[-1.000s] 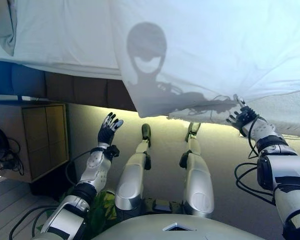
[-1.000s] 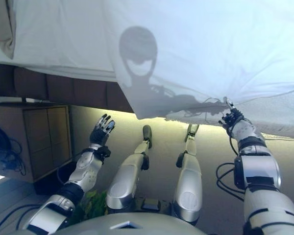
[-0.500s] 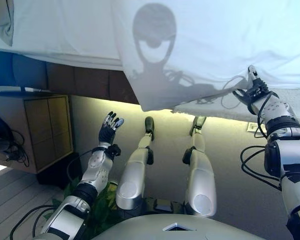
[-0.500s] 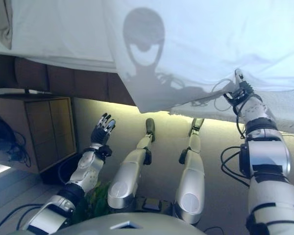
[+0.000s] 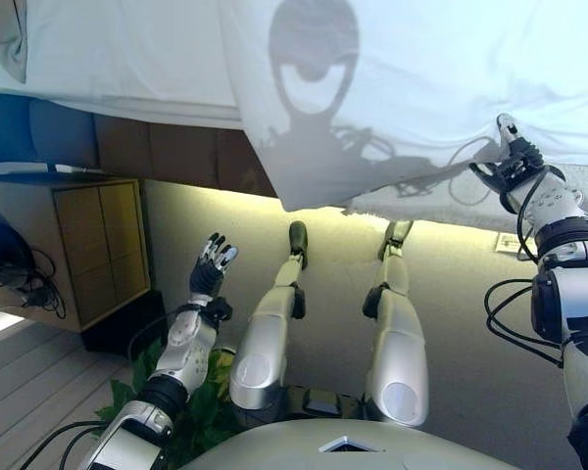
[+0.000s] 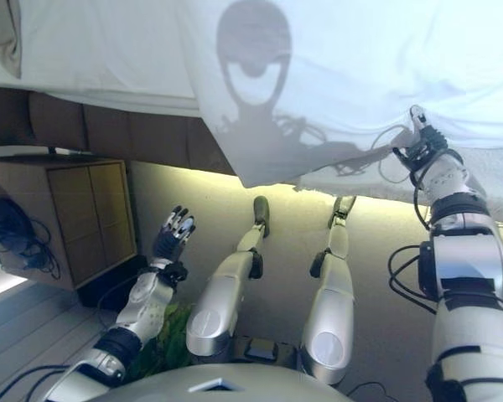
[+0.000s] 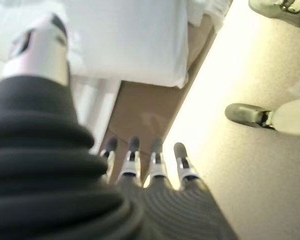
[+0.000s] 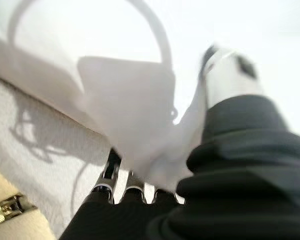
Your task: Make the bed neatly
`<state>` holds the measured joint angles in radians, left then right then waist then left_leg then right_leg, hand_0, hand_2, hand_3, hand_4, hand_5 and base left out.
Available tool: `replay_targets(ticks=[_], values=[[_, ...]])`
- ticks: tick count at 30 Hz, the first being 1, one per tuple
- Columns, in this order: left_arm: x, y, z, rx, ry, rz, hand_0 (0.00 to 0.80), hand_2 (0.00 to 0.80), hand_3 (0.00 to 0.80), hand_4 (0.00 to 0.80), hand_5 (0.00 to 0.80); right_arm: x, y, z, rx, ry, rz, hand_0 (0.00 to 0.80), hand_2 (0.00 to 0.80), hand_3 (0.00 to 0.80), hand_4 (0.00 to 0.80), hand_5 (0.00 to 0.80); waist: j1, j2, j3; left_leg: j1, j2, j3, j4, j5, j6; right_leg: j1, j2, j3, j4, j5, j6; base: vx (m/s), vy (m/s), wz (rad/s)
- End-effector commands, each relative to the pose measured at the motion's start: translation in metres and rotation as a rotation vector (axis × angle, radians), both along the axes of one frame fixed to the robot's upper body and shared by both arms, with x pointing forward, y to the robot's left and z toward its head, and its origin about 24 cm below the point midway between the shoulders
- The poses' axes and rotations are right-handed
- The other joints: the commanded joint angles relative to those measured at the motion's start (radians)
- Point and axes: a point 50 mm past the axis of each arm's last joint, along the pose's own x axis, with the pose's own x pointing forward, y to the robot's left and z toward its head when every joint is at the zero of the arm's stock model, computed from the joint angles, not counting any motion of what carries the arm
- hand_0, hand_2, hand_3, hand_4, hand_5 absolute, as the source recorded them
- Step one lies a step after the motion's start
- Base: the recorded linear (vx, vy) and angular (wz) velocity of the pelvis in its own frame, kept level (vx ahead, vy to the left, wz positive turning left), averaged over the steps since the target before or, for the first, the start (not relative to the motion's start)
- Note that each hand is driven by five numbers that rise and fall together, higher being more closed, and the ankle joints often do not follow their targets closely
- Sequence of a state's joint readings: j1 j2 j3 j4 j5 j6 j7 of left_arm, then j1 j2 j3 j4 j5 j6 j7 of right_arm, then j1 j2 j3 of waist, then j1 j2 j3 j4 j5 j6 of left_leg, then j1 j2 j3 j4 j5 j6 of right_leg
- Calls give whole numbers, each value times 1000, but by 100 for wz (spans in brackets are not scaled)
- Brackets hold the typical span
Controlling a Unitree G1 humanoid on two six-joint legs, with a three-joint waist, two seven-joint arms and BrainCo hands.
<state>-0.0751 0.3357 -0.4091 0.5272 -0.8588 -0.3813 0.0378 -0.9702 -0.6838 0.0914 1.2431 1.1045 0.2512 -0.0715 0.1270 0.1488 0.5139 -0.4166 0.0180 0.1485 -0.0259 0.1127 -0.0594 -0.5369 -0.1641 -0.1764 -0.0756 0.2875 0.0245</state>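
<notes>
A white sheet (image 5: 421,78) lies over the bed and hangs past its near edge as a flap. My right hand (image 5: 514,168) is raised at the right and is closing around the sheet's lower edge. In the right wrist view the cloth (image 8: 125,100) runs between the thumb and the curled fingers (image 8: 121,186). Under the edge the white textured mattress (image 5: 451,208) shows. My left hand (image 5: 212,269) hangs in the air low on the left, below the bed, fingers straight and holding nothing. Its fingers (image 7: 155,167) point at the bed's brown base.
The brown padded bed base (image 5: 167,152) runs under the sheet. A wooden bedside cabinet (image 5: 93,245) stands at the left with cables beside it. A pillow (image 5: 5,39) lies at the far left on the bed. Green leaves (image 5: 142,370) show low on the left.
My right hand has moved right along the sheet's edge. The left hand has sunk a little and stays open.
</notes>
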Motion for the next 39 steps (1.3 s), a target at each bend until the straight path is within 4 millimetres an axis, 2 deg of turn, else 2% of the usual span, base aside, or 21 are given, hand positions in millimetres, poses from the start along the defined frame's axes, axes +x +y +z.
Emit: replay_targets(ticks=[1,8,16,21,28,39], values=[[-8,6,8,8,-53,-23,0,0,0,0,0,23,16,151,-192,-501,103,800,800,800,800,800,32,54,6,-49,7,-57,21,42,-5,-35,-35,-33,174,-111,68,-19,31,-1],[-8,3,8,-3,-60,-31,0,0,0,0,0,23,16,143,-218,-482,100,800,800,800,800,800,28,56,6,-11,7,-45,12,37,-5,1,-41,-38,161,-113,71,-21,31,0],[-3,6,10,4,-63,-36,0,0,0,0,0,28,26,118,-233,-379,176,800,800,800,800,800,26,44,6,61,10,-24,17,18,-3,80,-54,-59,152,-124,75,-36,30,-2],[-3,7,7,21,-52,-42,0,0,0,0,0,31,36,95,-207,-309,239,800,800,800,800,800,30,28,-12,113,9,-19,16,2,1,140,-59,-69,146,-135,80,-14,35,2],[-2,10,0,54,-20,-36,0,0,0,0,0,34,58,58,-133,-252,327,800,800,800,800,800,38,-6,-58,189,5,-16,10,-19,12,231,-68,-78,131,-139,91,6,34,6],[3,7,-4,74,-10,-48,0,0,0,0,0,36,112,13,27,-184,439,800,800,800,800,800,59,-48,-124,273,3,-29,10,-37,24,353,-81,-97,94,-129,103,22,42,5]])
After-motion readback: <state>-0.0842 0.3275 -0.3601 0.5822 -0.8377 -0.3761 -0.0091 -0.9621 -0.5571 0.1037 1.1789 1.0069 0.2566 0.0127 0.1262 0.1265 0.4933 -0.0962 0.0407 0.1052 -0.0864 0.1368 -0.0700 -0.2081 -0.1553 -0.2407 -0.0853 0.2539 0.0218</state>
